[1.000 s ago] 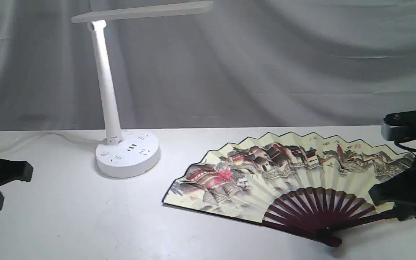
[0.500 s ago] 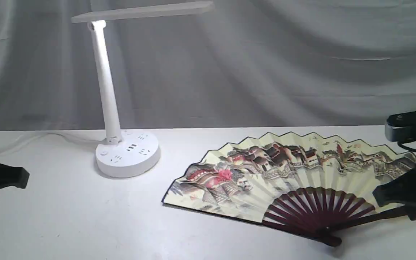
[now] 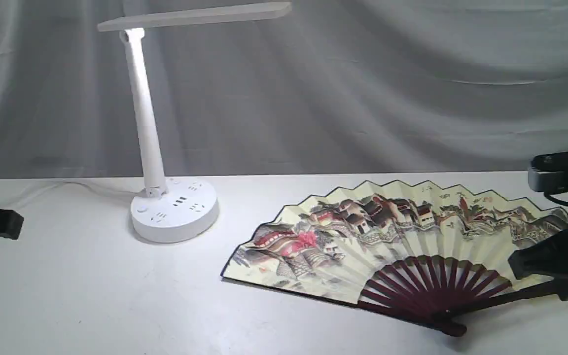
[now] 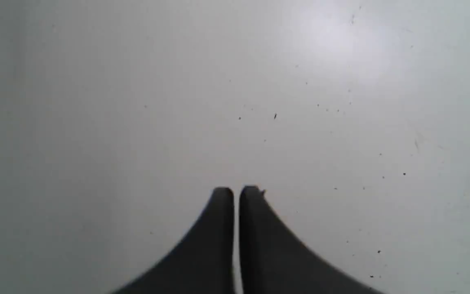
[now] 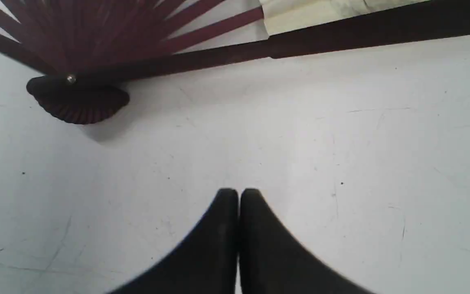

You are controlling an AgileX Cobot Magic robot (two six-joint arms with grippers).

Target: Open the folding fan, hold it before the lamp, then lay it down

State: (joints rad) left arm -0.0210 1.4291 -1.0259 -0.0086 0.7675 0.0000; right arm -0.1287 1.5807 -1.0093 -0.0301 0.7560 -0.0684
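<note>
Pleated paper folding fan [image 3: 387,236] spread flat on smooth white tabletop [image 3: 91,296]; left fingers [image 4: 218,228] and right fingers [image 5: 218,232] pressed together, empty.

Fan [image 3: 402,241] on table [image 3: 91,296], right of lamp [image 3: 173,207]

White table [image 3: 96,301], faintly scuffed and speckled. On it: lamp [image 3: 174,211] standing on its round base, left of centre, cord [image 3: 69,184] trailing left; fan [image 3: 392,236] spread open, flat, well apart to the right.
</note>
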